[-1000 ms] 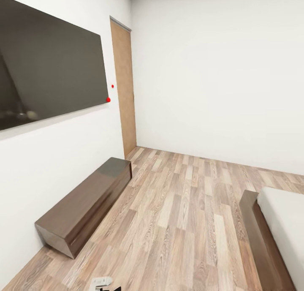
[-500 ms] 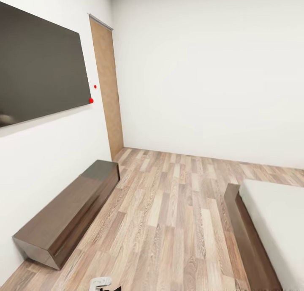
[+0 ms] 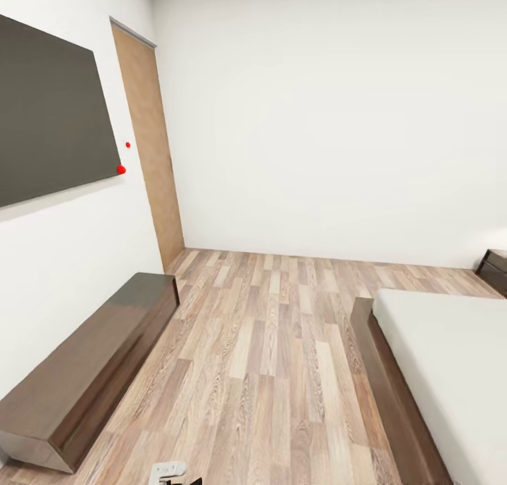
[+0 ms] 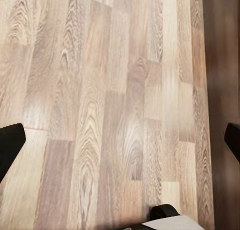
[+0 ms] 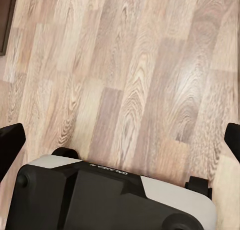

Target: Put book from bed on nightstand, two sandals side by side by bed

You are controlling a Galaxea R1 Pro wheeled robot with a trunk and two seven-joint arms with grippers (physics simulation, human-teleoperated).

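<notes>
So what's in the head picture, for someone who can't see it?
A bedroom: a low bed at right on a plank floor, a nightstand beyond it. Left wall holds a dark screen, a door and a long cabinet.

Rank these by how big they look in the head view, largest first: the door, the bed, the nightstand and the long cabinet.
1. Bed, cut off by the frame.
2. Long cabinet; nearness inflates it, so its lead over the door is unsure.
3. Door, farther away.
4. Nightstand, just a corner at the right edge, so its true size is unknown.
</notes>
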